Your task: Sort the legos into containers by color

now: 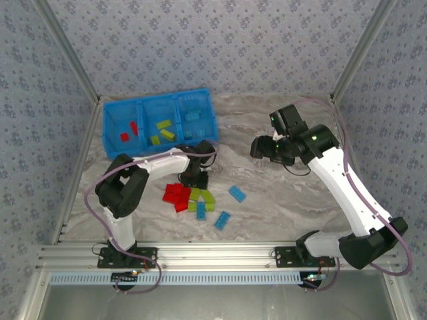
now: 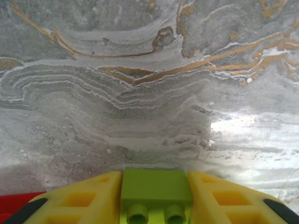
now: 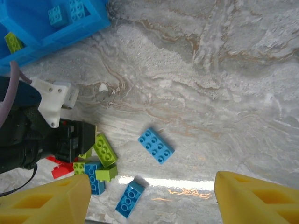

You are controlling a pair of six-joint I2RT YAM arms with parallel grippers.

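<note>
Blue-grey floral walls [image 1: 213, 47] round grey, tan-veined surface [image 1: 287, 200]. Back left: blue tray [image 1: 107, 127], red, lime, blue legos [image 1: 165, 127] sorted inside. Centre: loose legos [image 1: 179, 195]; left fingers [image 2: 79, 200] clamped on lime lego [image 2: 154, 186]. Right: right fingers [image 3: 261, 200] spread wide, empty.

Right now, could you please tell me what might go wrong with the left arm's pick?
The left gripper holds a lime green brick while red bricks lie beside its fingers, so lifting may drag them. The tray has its near wall close by, which might be clipped. The open right gripper hovers nearby; the arms could cross.
</note>
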